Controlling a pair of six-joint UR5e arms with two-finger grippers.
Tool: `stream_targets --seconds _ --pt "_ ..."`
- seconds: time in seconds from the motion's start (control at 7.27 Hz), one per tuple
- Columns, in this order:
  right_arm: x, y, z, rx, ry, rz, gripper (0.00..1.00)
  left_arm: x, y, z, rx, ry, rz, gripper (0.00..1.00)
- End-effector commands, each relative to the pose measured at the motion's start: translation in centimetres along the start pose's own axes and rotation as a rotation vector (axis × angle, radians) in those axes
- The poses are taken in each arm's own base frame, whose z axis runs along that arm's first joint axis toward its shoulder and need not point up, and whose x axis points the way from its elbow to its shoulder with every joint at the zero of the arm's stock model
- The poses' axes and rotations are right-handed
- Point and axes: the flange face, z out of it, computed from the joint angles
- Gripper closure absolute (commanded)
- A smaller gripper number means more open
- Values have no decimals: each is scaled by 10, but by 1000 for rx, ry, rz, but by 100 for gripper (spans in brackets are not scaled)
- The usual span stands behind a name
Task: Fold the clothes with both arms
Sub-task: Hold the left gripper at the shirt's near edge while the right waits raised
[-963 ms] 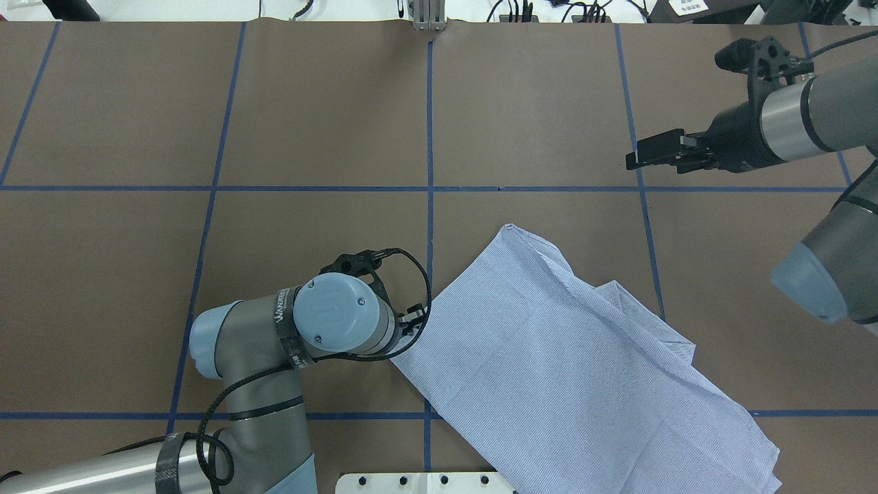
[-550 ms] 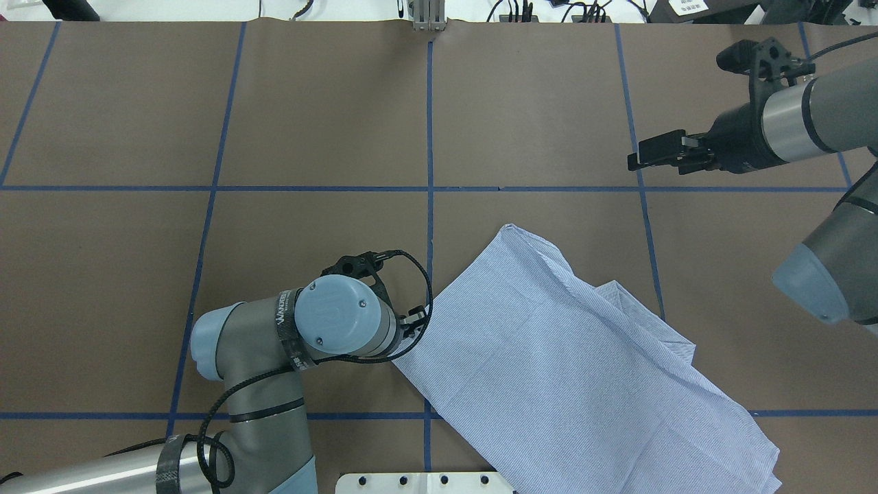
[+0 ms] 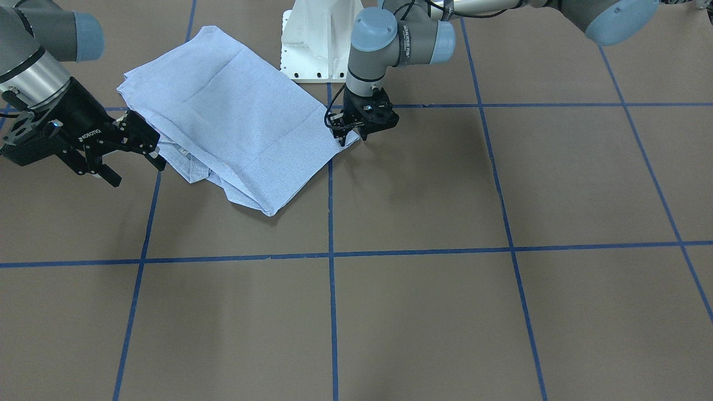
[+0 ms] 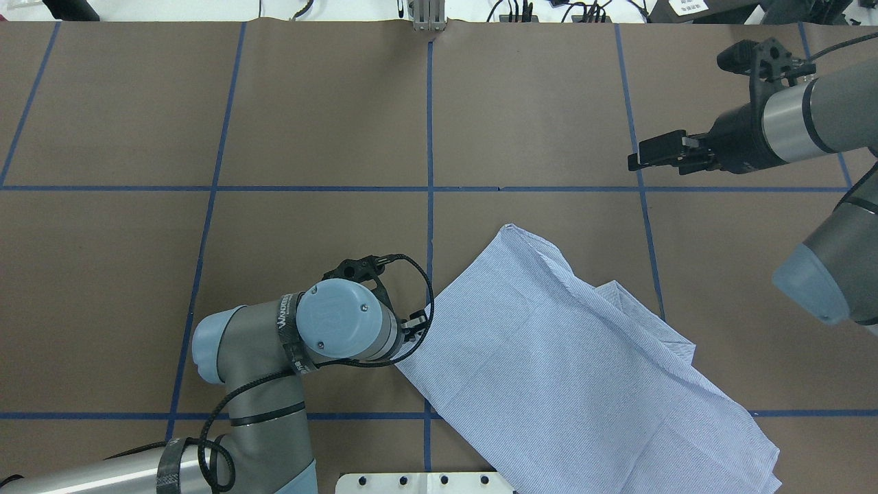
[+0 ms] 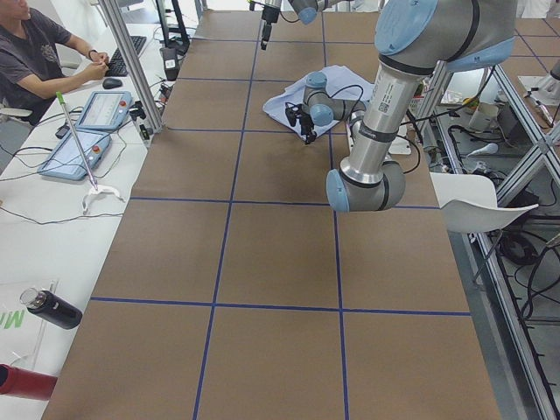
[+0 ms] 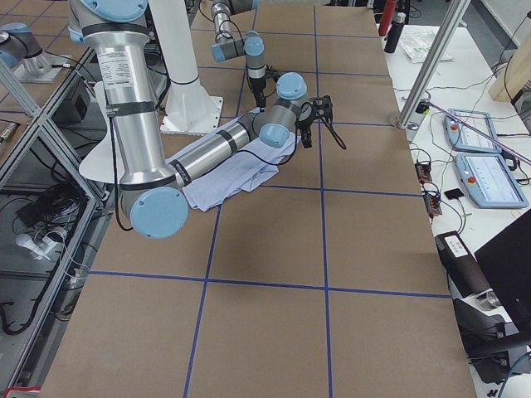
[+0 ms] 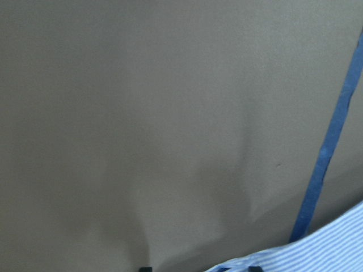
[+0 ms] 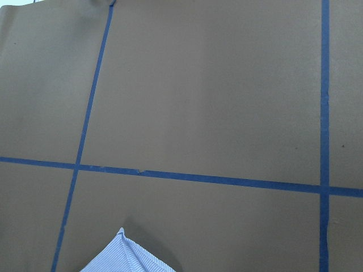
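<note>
The brown table carries a grid of blue tape lines. The right arm comes in from the robot's right side, and the left arm is bent low near the robot's edge.

The striped shirt lies folded flat in a long shape, set diagonally. It is on the robot's side of the table, mostly to the right of the middle tape line, with one end beside the white base.

The left gripper points down at the shirt's left corner. Its fingers are apart with the cloth edge between them, and I cannot tell if they touch it. The right gripper hangs above the table just beyond the shirt, wide open and holding nothing.
</note>
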Motion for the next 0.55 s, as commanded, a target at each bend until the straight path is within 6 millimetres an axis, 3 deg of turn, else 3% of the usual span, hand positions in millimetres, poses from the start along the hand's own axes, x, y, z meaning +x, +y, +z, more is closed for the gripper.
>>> stream_targets --seconds 0.0,0.41 --pt "1 0 1 0 2 1 0 1 5 -1 -2 4 8 64" --pt "2 0 1 -1 3 2 0 5 8 -8 -18 15 12 100"
